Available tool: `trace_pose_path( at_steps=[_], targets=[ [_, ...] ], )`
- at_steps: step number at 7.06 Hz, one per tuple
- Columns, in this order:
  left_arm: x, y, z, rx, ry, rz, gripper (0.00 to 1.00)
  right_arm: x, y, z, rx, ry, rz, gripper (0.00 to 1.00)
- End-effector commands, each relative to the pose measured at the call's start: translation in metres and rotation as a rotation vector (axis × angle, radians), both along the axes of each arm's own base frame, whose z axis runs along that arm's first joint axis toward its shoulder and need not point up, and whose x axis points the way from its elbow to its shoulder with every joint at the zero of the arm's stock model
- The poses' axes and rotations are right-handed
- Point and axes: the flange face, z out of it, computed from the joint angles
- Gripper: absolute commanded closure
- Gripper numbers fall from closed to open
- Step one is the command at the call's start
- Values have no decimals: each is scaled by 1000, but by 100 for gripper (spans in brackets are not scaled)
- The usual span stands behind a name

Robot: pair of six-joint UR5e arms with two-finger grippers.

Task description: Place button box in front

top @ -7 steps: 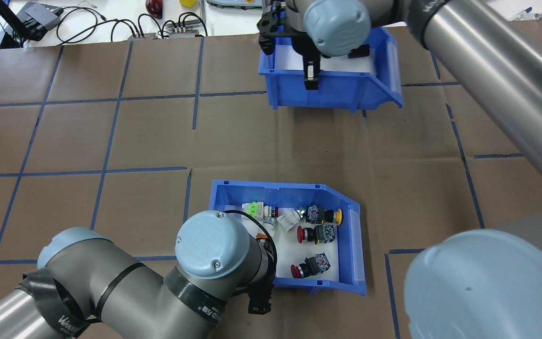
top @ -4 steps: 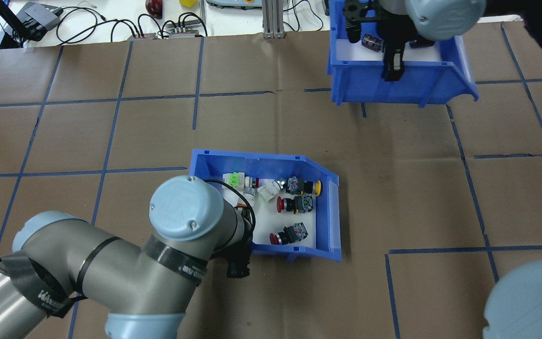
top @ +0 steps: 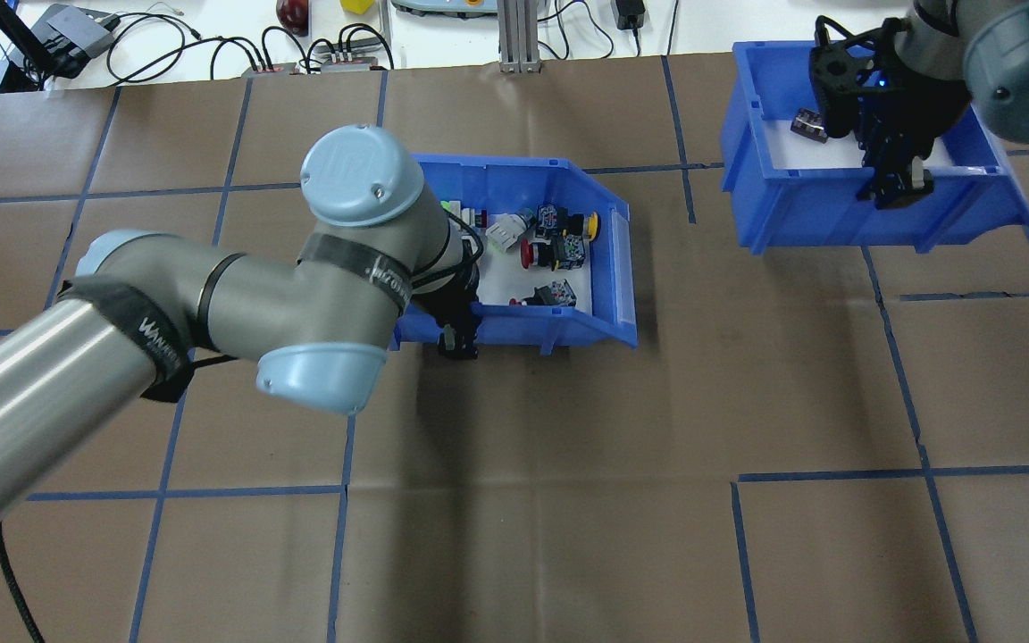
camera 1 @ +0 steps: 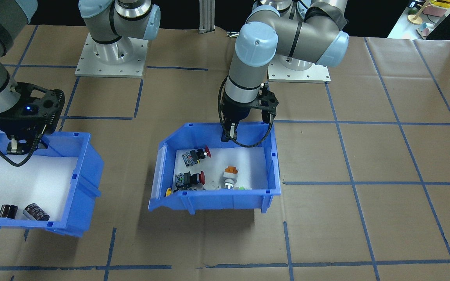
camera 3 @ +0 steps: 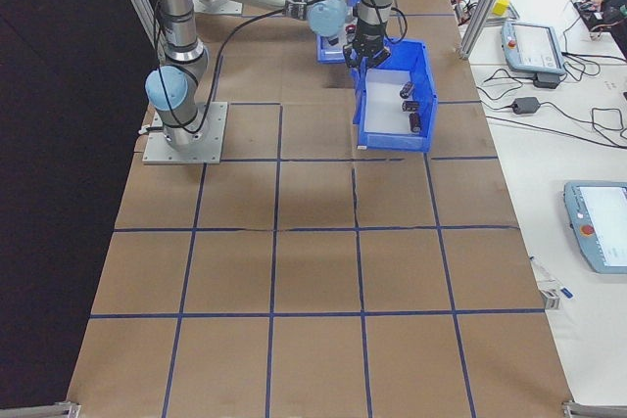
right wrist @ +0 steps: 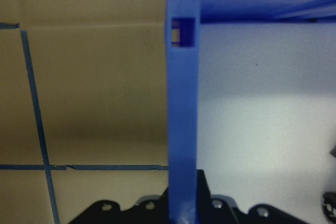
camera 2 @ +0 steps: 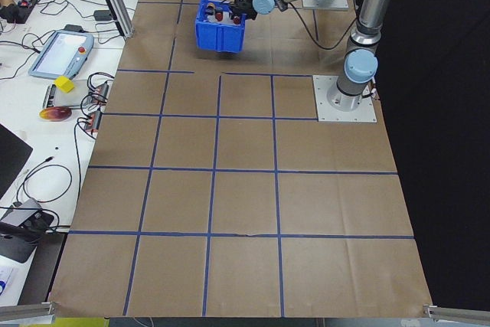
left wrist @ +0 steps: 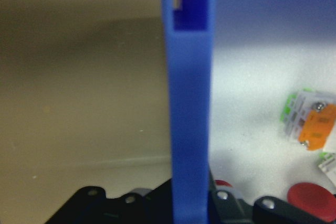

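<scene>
Button box [top: 608,259] is being carried above the table, left gripper [top: 458,335] clamping its robot-side wall, one finger inside, one outside. Sloped cut-out side is facing the second blue bin [top: 800,214], which is well apart from the button box; right gripper [top: 897,183] is pinching that bin's robot-side wall. Red, yellow, orange push-buttons [camera 1: 193,155] are lying on the white foam.

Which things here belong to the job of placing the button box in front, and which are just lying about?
Belonging to the job:
- button box
- left gripper, clamped on its wall

Lying about:
- second blue bin with dark cylinders, gripped by the right gripper
- cables beyond the table
</scene>
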Motion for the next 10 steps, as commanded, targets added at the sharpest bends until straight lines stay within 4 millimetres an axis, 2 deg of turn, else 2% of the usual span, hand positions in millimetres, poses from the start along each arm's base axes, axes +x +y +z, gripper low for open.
trace_pose_path(
  at_steps=[1,2,3,4,5,6,7,8,10],
  targets=[
    [-31,-78,-23,-36,83,-4,100,-15,48,-21,-15,-1,-9,95],
    [-40,-103,-31,-44,109,2,100,-16,61,-24,-30,3,-15,95],
    [-47,-118,-35,-38,141,18,100,-14,68,-26,-26,5,-15,95],
    [-47,-118,-45,-25,136,19,100,-15,71,-29,-19,5,-18,95],
    [-48,-119,-43,-27,138,19,100,-16,73,-33,-8,5,-22,94],
    [-48,-123,-51,-16,135,22,100,-14,84,-35,-6,5,-27,94],
    [-49,-125,-65,3,125,35,100,-7,104,-38,-7,4,-30,94],
    [-48,-124,-56,-7,126,56,100,-1,121,-36,-27,8,-29,94],
    [-46,-119,-58,5,119,57,99,6,148,-53,-9,1,-56,93]
  ],
)
